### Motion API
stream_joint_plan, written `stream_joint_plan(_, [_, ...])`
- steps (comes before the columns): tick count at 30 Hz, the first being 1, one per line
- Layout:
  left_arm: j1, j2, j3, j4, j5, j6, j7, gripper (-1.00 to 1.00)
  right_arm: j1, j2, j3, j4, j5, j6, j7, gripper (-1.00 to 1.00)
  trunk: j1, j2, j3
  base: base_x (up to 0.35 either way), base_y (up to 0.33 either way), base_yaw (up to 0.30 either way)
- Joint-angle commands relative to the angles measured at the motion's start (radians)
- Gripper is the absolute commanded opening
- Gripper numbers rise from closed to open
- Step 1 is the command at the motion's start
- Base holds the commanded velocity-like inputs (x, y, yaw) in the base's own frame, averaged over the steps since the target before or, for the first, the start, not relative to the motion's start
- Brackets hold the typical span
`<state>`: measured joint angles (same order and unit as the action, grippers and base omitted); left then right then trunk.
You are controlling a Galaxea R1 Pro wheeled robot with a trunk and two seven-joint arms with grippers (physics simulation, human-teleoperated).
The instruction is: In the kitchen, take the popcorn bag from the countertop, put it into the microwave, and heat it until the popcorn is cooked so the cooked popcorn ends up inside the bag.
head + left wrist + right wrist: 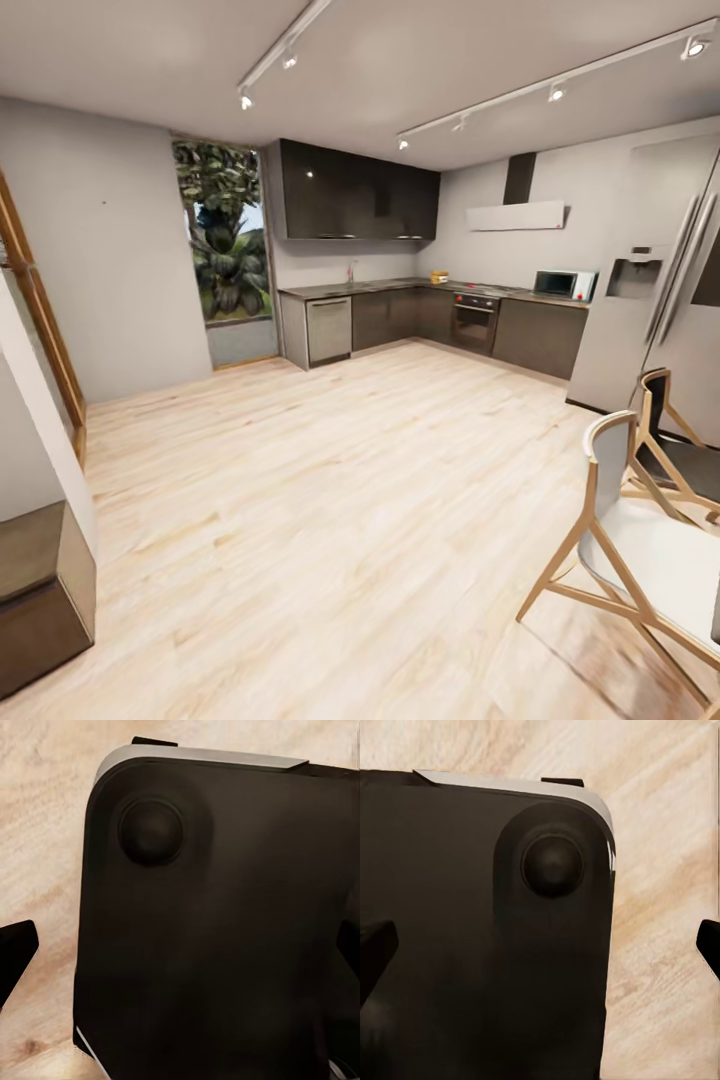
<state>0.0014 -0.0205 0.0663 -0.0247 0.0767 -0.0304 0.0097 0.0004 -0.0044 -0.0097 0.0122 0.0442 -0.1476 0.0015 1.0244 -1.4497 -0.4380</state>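
Grey and glossy, the countertop [400,286] is running in an L along the far corner of the kitchen, topping dark brown cabinets [540,335]. The microwave [563,284] is sitting on its right-hand stretch, a small pale box with a dark glass door, too far off for knobs to be made out. A small yellowish thing [439,277] is standing on the countertop near the corner; it may be the popcorn bag, but it is too small to tell. A steel oven [476,320] is sitting under the counter between that thing and the microwave, and a tall steel fridge [668,310] is standing beside the microwave's end of the counter. Pale wood floor [330,500] is stretching between the camera and the kitchen, with two wooden-framed chairs [640,540] standing at the near right.

In the left wrist view, the left gripper [184,967] is pointing down at the robot's dark base [225,945], which carries a round knob [151,832] and is lying over the wooden floor. One dark fingertip [16,952] is showing at one edge of that view and another at the opposite edge, so the fingers are standing spread wide with nothing between them. In the right wrist view, the right gripper [540,952] is likewise hanging over the dark base [472,945] and floor, its fingertips [375,949] sitting at opposite edges, spread apart and holding nothing. The countertop and microwave are lying well apart from both grippers, across the room.
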Motion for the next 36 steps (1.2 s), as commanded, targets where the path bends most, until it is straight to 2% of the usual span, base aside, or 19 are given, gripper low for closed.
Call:
stream_joint_plan(1, [0.0,-0.001,0.006,-0.001,0.006,-0.002,0.001,1.0,0.0,0.0,-0.001,0.001,0.005,-0.004,0.0,1.0,0.001,0.0,-0.001,0.322,0.0,0.0])
stream_joint_plan(36, [0.0,0.0,0.006,-0.001,0.005,-0.003,0.001,1.0,0.0,0.0,-0.004,0.002,0.0,-0.007,-0.003,1.0,0.001,0.0,-0.001,0.321,0.0,0.0])
